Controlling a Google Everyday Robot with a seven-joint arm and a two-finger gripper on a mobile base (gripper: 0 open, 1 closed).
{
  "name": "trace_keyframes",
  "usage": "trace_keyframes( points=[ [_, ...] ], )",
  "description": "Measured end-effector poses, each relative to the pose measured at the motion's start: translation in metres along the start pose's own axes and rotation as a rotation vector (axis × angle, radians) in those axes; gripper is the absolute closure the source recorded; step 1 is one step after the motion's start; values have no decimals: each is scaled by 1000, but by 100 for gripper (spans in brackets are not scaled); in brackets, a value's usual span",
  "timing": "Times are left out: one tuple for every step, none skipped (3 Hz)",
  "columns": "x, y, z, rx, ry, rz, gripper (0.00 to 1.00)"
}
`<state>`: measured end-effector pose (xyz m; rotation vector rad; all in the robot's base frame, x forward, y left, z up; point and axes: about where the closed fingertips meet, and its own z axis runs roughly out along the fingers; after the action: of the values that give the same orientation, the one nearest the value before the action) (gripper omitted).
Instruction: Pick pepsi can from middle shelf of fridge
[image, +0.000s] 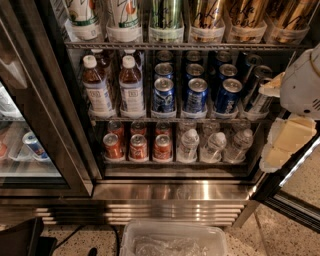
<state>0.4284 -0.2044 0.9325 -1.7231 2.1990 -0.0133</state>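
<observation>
The fridge (45, 100) is dim inside, falling to near black behind the front rows. Light comes from above and the near side, and the silver tops of the pepsi cans (196, 95) on the middle shelf (175, 119) catch it. Hard glare sits on the steel sill (170, 191). The left glass door (25, 145) looks pale and washed out. The gripper (282, 137), at the right edge, is brightly lit.
</observation>
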Motion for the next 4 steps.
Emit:
trace_keyframes(
  points=[
    [3, 4, 18, 13, -40, 20, 0],
    [5, 17, 66, 11, -134, 62, 0],
    [-10, 23, 101, 43, -245, 119, 0],
    [-35, 16, 115, 114, -354, 206, 0]
  ],
)
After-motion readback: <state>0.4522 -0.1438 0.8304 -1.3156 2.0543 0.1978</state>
